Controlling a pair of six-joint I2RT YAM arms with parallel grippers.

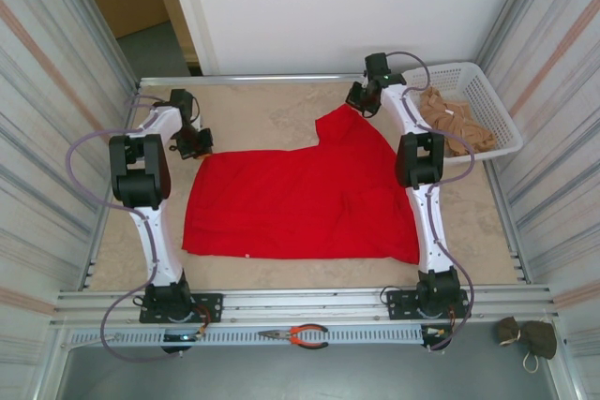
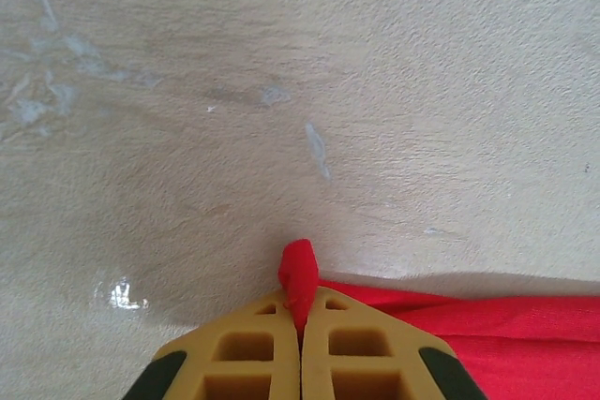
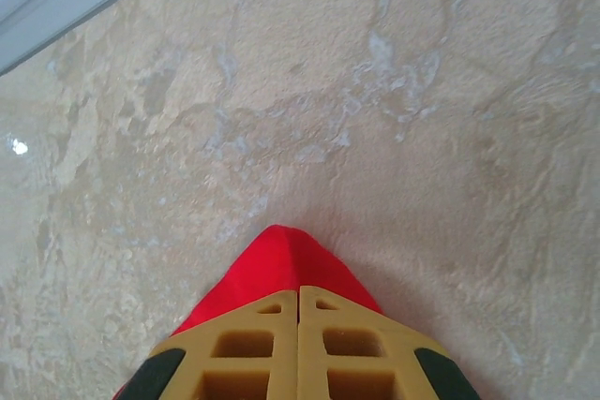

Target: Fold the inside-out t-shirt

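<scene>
The bright red short-sleeved cloth t-shirt [image 1: 300, 203] lies spread on the beige tabletop [image 1: 253, 114], its far corners clamped by the left gripper [image 2: 300, 311] and right gripper [image 3: 299, 292], so the first fold looks ready, needing an even joint lift toward the near hem.

The t-shirt [image 1: 300, 203] lies spread across the middle of the table [image 1: 262, 110].
Left gripper [image 1: 194, 142] sits at its upper-left corner, right gripper [image 1: 361, 100] at its upper-right tip; a basket [image 1: 492, 100] holding a cloth [image 1: 457, 119] stands at the frame's upper right; pliers [image 1: 295, 334] lie on the rail [image 1: 234, 334] at bottom centre.
</scene>
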